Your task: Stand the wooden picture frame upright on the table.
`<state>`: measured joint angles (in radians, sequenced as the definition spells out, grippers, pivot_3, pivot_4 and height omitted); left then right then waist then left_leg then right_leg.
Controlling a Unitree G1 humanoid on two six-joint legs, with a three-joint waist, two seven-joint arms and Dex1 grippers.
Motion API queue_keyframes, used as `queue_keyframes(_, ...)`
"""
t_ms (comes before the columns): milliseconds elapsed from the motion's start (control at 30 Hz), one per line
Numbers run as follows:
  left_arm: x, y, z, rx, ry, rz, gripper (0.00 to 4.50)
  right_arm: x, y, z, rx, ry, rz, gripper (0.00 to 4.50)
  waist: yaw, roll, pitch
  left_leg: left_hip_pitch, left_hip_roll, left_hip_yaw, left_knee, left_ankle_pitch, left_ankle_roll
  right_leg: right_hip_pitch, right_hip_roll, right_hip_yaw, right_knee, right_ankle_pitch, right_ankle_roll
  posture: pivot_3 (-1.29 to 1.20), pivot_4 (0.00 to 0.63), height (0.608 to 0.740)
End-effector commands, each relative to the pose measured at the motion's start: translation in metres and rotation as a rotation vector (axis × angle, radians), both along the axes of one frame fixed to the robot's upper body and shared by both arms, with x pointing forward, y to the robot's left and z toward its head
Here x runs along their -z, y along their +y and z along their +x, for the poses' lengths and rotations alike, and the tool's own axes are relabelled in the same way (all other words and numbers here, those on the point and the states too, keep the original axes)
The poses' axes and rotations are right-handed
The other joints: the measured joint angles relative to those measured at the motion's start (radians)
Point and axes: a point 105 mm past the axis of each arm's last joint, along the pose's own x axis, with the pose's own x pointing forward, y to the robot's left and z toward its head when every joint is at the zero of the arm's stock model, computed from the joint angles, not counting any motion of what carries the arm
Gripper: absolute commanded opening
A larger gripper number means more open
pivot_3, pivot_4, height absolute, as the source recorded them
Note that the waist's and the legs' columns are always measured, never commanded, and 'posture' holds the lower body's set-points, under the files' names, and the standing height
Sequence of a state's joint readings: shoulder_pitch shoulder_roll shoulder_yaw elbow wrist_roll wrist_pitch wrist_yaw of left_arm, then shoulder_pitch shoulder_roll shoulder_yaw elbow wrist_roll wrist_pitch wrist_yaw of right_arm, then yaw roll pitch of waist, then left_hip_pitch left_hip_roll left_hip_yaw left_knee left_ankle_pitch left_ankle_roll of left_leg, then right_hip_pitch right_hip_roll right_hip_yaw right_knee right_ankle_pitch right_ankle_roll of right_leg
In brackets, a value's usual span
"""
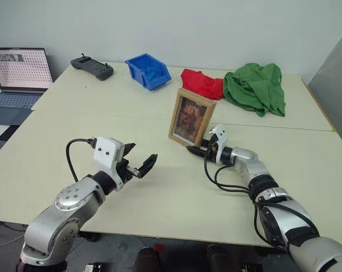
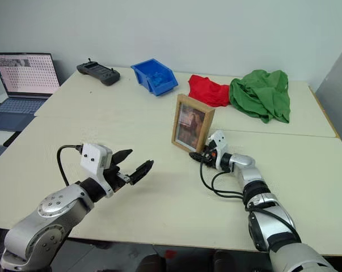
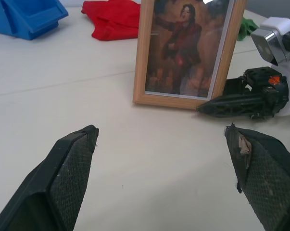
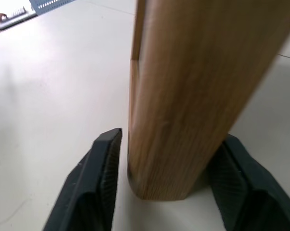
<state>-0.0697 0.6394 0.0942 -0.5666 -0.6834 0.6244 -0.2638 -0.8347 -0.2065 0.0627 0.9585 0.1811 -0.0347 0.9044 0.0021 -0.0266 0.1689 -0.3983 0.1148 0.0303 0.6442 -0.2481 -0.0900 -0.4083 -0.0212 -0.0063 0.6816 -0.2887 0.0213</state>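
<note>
The wooden picture frame (image 1: 190,117) stands upright on the table (image 1: 159,198) near its middle seam, its brownish picture facing me. My right gripper (image 1: 198,151) is at the frame's lower right corner. In the right wrist view its two fingers (image 4: 104,173) straddle the frame's wooden edge (image 4: 193,86), with a thin gap showing beside one finger. My left gripper (image 1: 142,153) hovers open and empty over the table, well left of and nearer than the frame. The left wrist view looks straight at the picture (image 3: 185,53).
Along the far side of the table lie a black controller (image 1: 91,68), a blue bin (image 1: 148,71), a red cloth (image 1: 202,84) and a green cloth (image 1: 256,88). A laptop (image 1: 17,71) stands open off the table's far left corner.
</note>
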Motion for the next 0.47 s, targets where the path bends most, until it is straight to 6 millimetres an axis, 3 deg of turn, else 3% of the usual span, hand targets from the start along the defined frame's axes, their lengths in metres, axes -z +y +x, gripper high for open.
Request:
queue_keyframes(33, -0.013, -0.002, 0.004, 0.048, -0.038, -0.002, 4.50, -0.004, -0.023, -0.001, 0.023, -0.032, -0.059, 3.74, 0.000, 0.000, 0.000, 0.000, 0.000, 0.000, 0.000, 0.000, 0.000, 0.000, 0.000, 0.000, 0.000, 0.000, 0.000, 0.00, 0.150, 0.740)
queue_keyframes(133, -0.023, 0.005, 0.010, 0.085, -0.018, 0.001, 4.50, -0.013, -0.053, -0.007, 0.034, -0.070, -0.155, 4.44, 0.002, 0.000, 0.000, 0.000, 0.000, 0.000, 0.000, 0.000, 0.000, 0.000, 0.000, 0.000, 0.000, 0.000, 0.000, 0.00, 0.150, 0.740)
queue_keyframes(233, -0.029, 0.017, 0.015, 0.109, 0.009, 0.025, 4.50, -0.033, -0.074, -0.016, 0.036, -0.112, -0.213, 4.44, 0.005, 0.000, 0.001, -0.001, 0.000, -0.001, 0.000, 0.000, 0.000, -0.001, 0.000, -0.001, 0.000, 0.000, 0.000, 0.00, 0.150, 0.740)
queue_keyframes(300, -0.036, 0.031, 0.021, 0.103, 0.017, 0.038, 4.50, -0.056, -0.078, -0.026, 0.017, -0.136, -0.216, 4.44, 0.002, 0.001, 0.001, -0.001, 0.000, -0.001, 0.000, 0.000, 0.000, -0.001, 0.000, -0.001, -0.001, 0.000, 0.000, 0.00, 0.150, 0.740)
queue_keyframes(400, -0.048, 0.051, 0.030, 0.107, 0.029, 0.070, 4.50, -0.101, -0.070, -0.049, -0.060, -0.159, -0.157, 4.44, -0.013, 0.002, 0.002, -0.001, 0.001, -0.001, -0.001, 0.000, 0.000, -0.003, 0.002, 0.000, 0.001, 0.000, 0.000, 0.00, 0.150, 0.740)
queue_keyframes(467, -0.057, 0.056, 0.033, 0.134, 0.034, 0.076, 4.50, -0.117, -0.064, -0.062, -0.096, -0.156, -0.134, 4.44, -0.015, 0.003, 0.002, 0.000, 0.001, -0.001, -0.001, 0.000, 0.000, -0.003, 0.003, 0.001, 0.001, 0.000, 0.000, 0.00, 0.150, 0.740)
